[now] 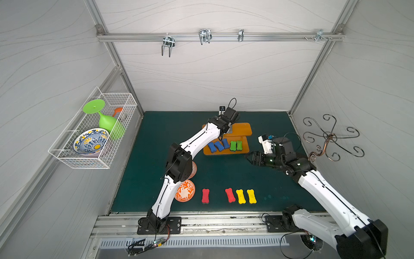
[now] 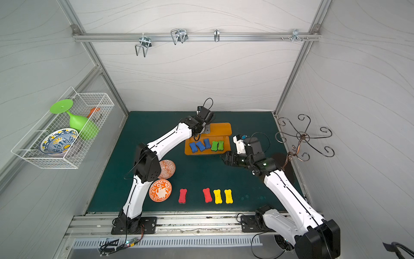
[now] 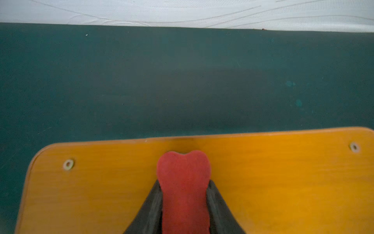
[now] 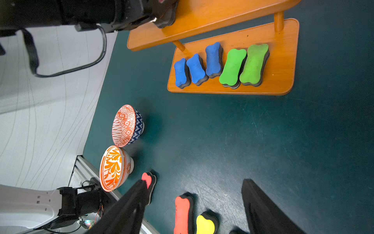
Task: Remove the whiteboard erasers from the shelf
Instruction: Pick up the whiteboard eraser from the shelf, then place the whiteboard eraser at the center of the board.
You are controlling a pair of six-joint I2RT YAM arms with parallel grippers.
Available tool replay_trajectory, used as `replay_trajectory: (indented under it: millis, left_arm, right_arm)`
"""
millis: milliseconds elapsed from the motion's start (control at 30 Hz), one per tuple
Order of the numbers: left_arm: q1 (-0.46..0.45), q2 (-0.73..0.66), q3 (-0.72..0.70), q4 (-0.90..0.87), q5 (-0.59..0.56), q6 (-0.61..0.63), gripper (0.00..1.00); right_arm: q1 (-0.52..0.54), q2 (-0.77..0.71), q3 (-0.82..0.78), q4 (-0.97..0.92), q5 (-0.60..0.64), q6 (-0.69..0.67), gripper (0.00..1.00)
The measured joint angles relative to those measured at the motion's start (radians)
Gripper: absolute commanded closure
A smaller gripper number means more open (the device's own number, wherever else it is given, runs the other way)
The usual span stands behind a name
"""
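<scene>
The orange two-tier shelf [image 1: 243, 130] stands at the back of the green mat. My left gripper [image 3: 184, 188] is over its upper board [image 3: 283, 182], shut on a red whiteboard eraser [image 3: 183, 176], with both black fingers [image 3: 153, 206] against the eraser's sides. In both top views the wrist hides that eraser. Three blue erasers [image 1: 218, 145] and two green ones [image 1: 236, 145] lie on the lower board [image 4: 281, 60]. Two red erasers [image 1: 205, 195] and two yellow ones [image 1: 240, 196] lie on the mat near the front. My right gripper [image 1: 248, 157] hovers open to the right of the shelf, holding nothing.
Two orange patterned bowls [image 1: 185, 191] [image 2: 167, 169] stand by the left arm. A white wire basket [image 1: 94, 134] on the left wall holds a green goblet and a blue patterned bowl. A curled metal hook rack [image 1: 329, 136] juts from the right wall.
</scene>
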Motion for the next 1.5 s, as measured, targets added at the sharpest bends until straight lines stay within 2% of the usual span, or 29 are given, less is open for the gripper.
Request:
replay_trajectory:
  millis: [100, 233, 367, 500, 633, 767, 900, 1233, 1500]
  left_arm:
    - [-0.008, -0.106, -0.1, -0.008, 0.014, -0.018, 0.84]
    - [-0.056, -0.338, -0.325, -0.01, 0.013, -0.072, 0.84]
    - [-0.184, -0.593, -0.625, -0.003, 0.018, -0.167, 0.84]
    - [-0.321, -0.715, -0.856, -0.015, 0.037, -0.258, 0.84]
    - [-0.422, -0.722, -1.001, -0.023, 0.056, -0.357, 0.85]
    - [-0.465, -0.715, -1.062, -0.041, 0.081, -0.424, 0.85]
    - [-0.474, -0.705, -1.088, -0.031, 0.117, -0.452, 0.83]
    - [-0.478, -0.568, -1.086, 0.0, 0.235, -0.445, 0.84]
    - [-0.478, -0.536, -1.085, 0.047, 0.268, -0.446, 0.84]
  right_arm:
    - [-0.014, 0.0, 0.013, -0.008, 0.0, 0.0, 0.22]
    - [-0.042, -0.006, 0.032, -0.011, -0.007, 0.004, 0.21]
    - [-0.064, -0.035, 0.033, -0.009, -0.03, 0.032, 0.21]
    - [-0.074, -0.101, 0.029, -0.006, -0.042, 0.055, 0.21]
    - [-0.076, -0.19, 0.014, -0.005, -0.042, 0.069, 0.21]
    - [-0.077, -0.223, 0.003, -0.001, -0.047, 0.091, 0.21]
    - [-0.079, -0.239, -0.013, 0.003, -0.045, 0.091, 0.2]
    - [-0.085, -0.26, -0.035, 0.004, -0.029, 0.081, 0.2]
    - [-0.085, -0.26, -0.042, 0.003, -0.026, 0.074, 0.2]
